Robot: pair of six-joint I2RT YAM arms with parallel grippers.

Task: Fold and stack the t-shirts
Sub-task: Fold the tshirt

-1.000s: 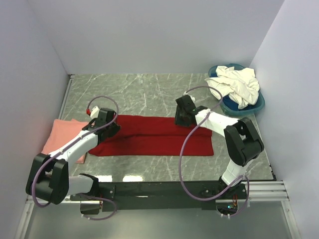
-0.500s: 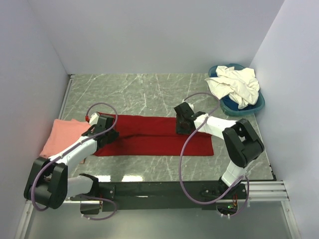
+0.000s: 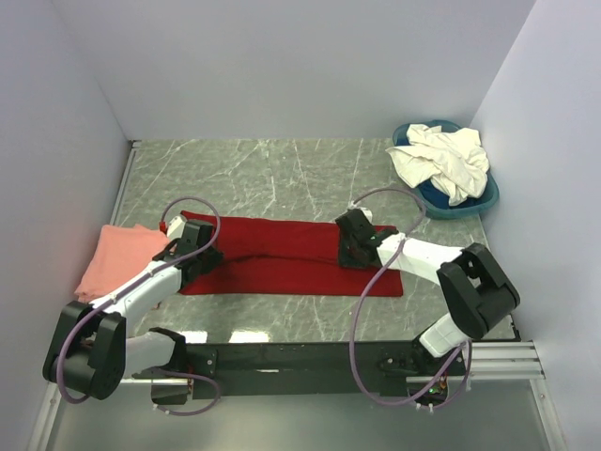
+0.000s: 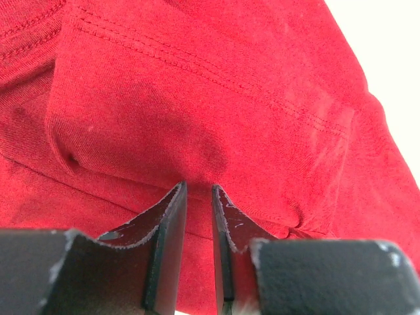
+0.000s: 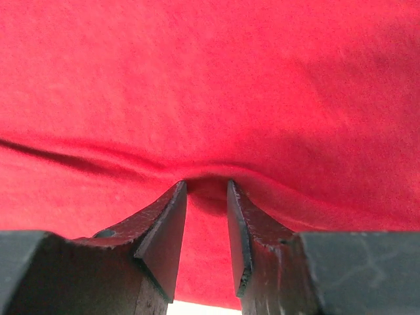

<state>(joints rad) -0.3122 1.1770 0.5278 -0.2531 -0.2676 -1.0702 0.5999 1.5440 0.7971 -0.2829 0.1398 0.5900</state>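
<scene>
The deep red t-shirt (image 3: 282, 261) lies as a long strip across the middle of the table. My left gripper (image 3: 195, 246) is low over its left end and my right gripper (image 3: 354, 244) is over its right part. In the left wrist view the gripper (image 4: 199, 187) has its jaws nearly together with the red cloth (image 4: 197, 98) between them. In the right wrist view the gripper (image 5: 207, 184) has its tips parted over a low fold of the red cloth (image 5: 210, 79). The salmon-pink t-shirt (image 3: 117, 258) lies folded at the left. Cream-white t-shirts (image 3: 441, 160) are heaped at the back right.
The cream tees fill a round blue basin (image 3: 474, 199) in the back right corner. White walls close the table on the left, back and right. The black rail of the arm bases (image 3: 300, 357) runs along the near edge.
Both grippers have moved a little toward the near side over the red shirt. The right arm has swung lower and stretched out.
</scene>
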